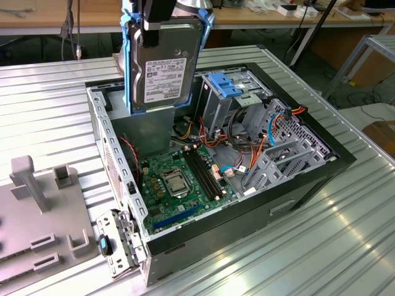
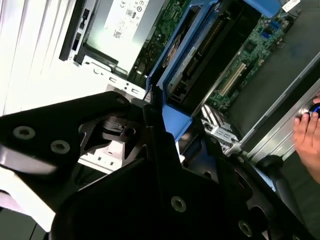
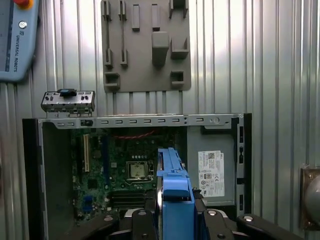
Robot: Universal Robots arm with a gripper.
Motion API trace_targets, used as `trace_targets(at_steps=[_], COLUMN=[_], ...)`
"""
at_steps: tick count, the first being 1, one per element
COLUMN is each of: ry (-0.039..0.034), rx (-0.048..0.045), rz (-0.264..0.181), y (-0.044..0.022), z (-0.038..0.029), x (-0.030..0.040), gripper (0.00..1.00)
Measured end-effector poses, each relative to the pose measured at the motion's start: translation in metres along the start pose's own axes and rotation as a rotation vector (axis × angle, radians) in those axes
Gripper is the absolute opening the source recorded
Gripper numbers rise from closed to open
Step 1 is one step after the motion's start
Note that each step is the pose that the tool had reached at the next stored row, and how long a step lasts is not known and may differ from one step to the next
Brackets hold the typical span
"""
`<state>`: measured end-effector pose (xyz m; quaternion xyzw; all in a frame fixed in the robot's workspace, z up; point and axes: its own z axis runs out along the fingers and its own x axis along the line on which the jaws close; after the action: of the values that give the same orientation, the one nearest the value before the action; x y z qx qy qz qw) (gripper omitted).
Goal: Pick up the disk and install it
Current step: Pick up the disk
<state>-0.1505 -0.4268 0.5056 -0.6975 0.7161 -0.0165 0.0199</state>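
The disk hangs upright above the open computer case, over its back corner on the exterior view's left. It is dark grey with a white label and a blue bracket around its edges. My gripper is shut on its upper part. In the first wrist view I look down the disk's blue bracket edge, with my gripper clamped on either side of it. The second wrist view shows the disk running away from my black fingers toward the case interior.
Inside the case lie the green motherboard, a silver drive cage with a blue latch and a grey power-supply box. A grey fixture plate and a loose metal bracket sit beside the case. A hand rests near the case.
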Motion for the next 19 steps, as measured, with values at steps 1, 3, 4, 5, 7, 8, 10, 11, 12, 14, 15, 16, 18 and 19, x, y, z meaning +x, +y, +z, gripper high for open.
trace_targets(at_steps=[1, 3, 4, 5, 7, 8, 10, 11, 12, 14, 15, 16, 18, 19], ry=[0.0, 0.0, 0.0, 0.0001, -0.0023, -0.0029, -0.0031, -0.003, -0.003, -0.0029, -0.0029, -0.0028, -0.0027, -0.0028], rx=[0.0, -0.0001, 0.0, 0.0, 0.0007, 0.0008, 0.0009, 0.0008, 0.0008, 0.0008, 0.0008, 0.0008, 0.0008, 0.0008], rz=[0.0, 0.0, 0.0, 0.0, 0.0, 0.0, 0.0, 0.0, 0.0, 0.0, 0.0, 0.0, 0.0, 0.0], y=[-0.0044, -0.0157, -0.0196, -0.0212, -0.0245, -0.0268, -0.0356, -0.0382, -0.0419, -0.0496, -0.0557, -0.0583, -0.0628, -0.064], z=[0.0005, 0.0022, 0.0034, 0.0038, 0.0041, 0.0042, 0.0047, 0.0048, 0.005, 0.0053, 0.0057, 0.0058, 0.006, 0.0061], x=[0.0, 0.0004, 0.0022, 0.0043, 0.0086, 0.0095, 0.0107, 0.0111, 0.0115, 0.0118, 0.0126, 0.0134, 0.0155, 0.0169], gripper=[0.37, 0.37, 0.37, 0.37, 0.37, 0.37, 0.37, 0.37, 0.37, 0.37, 0.37, 0.37, 0.37, 0.37])
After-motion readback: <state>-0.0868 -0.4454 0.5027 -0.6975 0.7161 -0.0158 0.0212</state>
